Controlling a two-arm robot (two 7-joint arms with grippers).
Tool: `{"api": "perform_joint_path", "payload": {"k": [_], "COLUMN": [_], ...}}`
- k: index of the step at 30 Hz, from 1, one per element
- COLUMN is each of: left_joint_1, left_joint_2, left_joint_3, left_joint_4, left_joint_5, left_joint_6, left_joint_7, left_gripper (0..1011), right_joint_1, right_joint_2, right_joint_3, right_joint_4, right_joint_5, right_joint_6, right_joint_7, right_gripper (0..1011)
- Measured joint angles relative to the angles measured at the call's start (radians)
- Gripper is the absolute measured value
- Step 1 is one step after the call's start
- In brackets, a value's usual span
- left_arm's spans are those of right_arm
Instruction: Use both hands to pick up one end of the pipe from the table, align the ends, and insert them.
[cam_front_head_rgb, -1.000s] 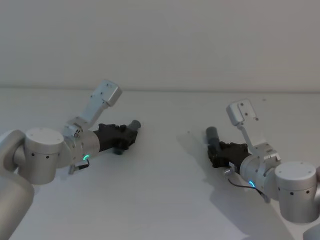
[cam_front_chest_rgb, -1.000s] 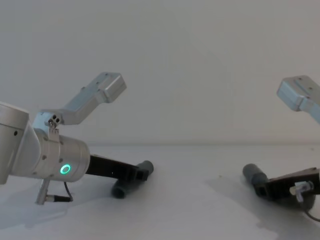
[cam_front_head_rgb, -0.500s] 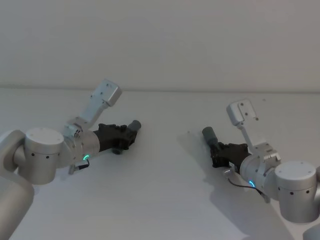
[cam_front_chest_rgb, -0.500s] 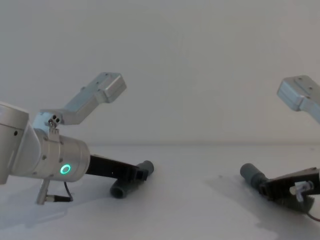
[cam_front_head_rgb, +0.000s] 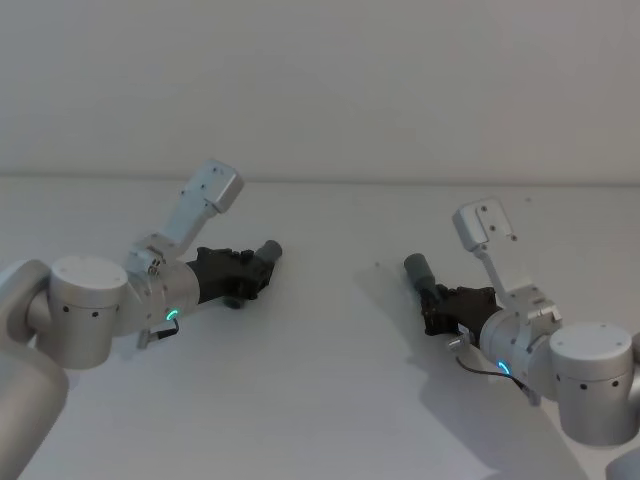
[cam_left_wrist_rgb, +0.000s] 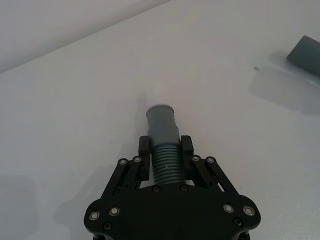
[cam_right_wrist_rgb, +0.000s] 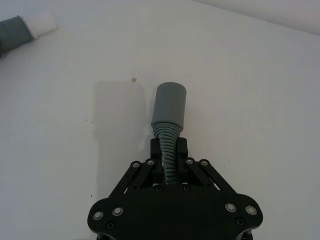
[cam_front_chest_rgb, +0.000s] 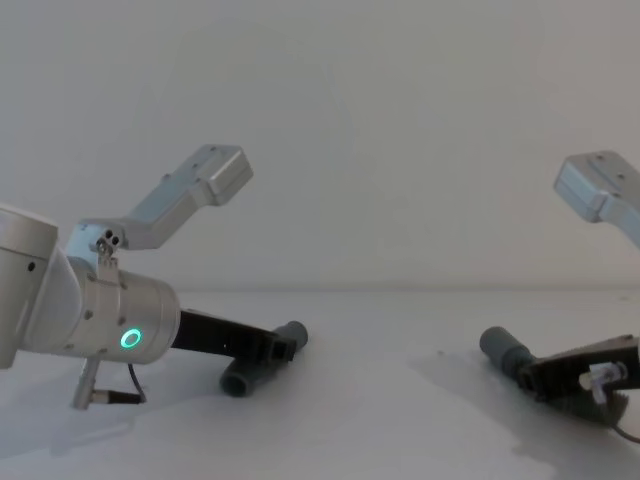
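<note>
**On the table: both ends gripped, joining not yet begun**

Over the white table, the left arm was stretched low above the table's left part and the right arm above its right part. The left gripper was clamped on the ribbed body of one pipe piece, with its smooth end jutting past the fingers. The right gripper was clamped on the thin ribbed neck of the other piece, just behind its wider collar end. Both ends appeared to be still resting on the table, so the pick-up was not yet judged done. The mouths were held well apart across the table's middle; aligning and inserting were left to be done.
</note>
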Motion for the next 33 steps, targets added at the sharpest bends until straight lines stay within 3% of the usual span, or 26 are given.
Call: {"api": "perform_joint_path", "payload": {"k": [33], "left_joint_1": [0.000], "left_joint_2": [0.000], "left_joint_3": [0.000], "left_joint_4": [0.000], "left_joint_5": [0.000], "left_joint_6": [0.000], "left_joint_7": [0.000], "left_gripper": [342], "right_joint_1": [0.000], "right_joint_2": [0.000], "right_joint_3": [0.000], "right_joint_4": [0.000], "right_joint_5": [0.000], "right_joint_6": [0.000], "right_joint_7": [0.000], "right_gripper": [142]}}
